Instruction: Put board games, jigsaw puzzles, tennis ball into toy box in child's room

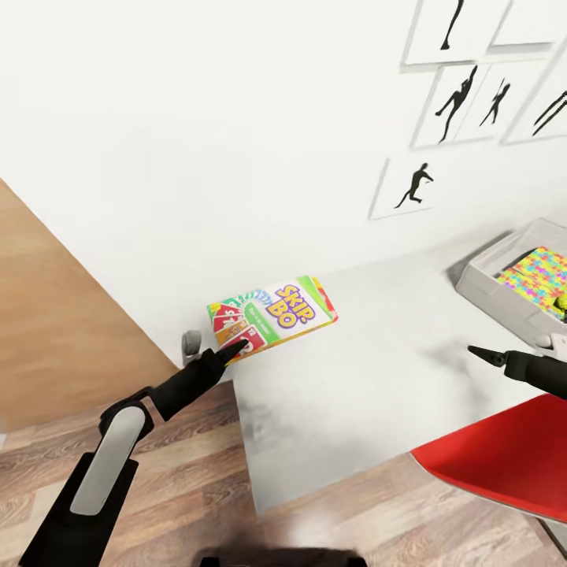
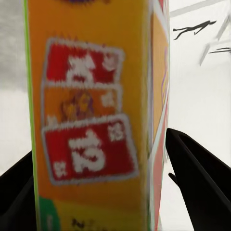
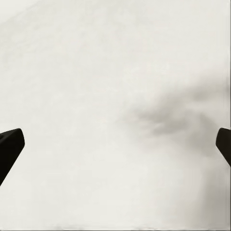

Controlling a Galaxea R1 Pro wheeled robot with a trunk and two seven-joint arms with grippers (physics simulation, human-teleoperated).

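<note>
The SKIP-BO board game (image 1: 273, 314), a flat yellow-green-red-white box, is being held at its near corner by the left claw (image 1: 236, 350) over the table (image 1: 370, 386) edge. A jigsaw puzzle (image 1: 537, 276) is lying inside the grey toy box (image 1: 492, 290), at the table's right.

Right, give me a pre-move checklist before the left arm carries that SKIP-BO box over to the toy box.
1. Grip: left gripper has the SKIP-BO box between its fingers at one end, with a finger on each side in the left wrist view: ok.
2. Box clear of the table: it looks lifted, a soft shadow below: ok.
3. Toy box in view at the table's far right: ok.
4. Room inside: a jigsaw puzzle already lies in it; remaining space: cannot tell.
5. Right gripper open, empty, hanging over the table near the toy box, possibly in the path: not ok.
</note>
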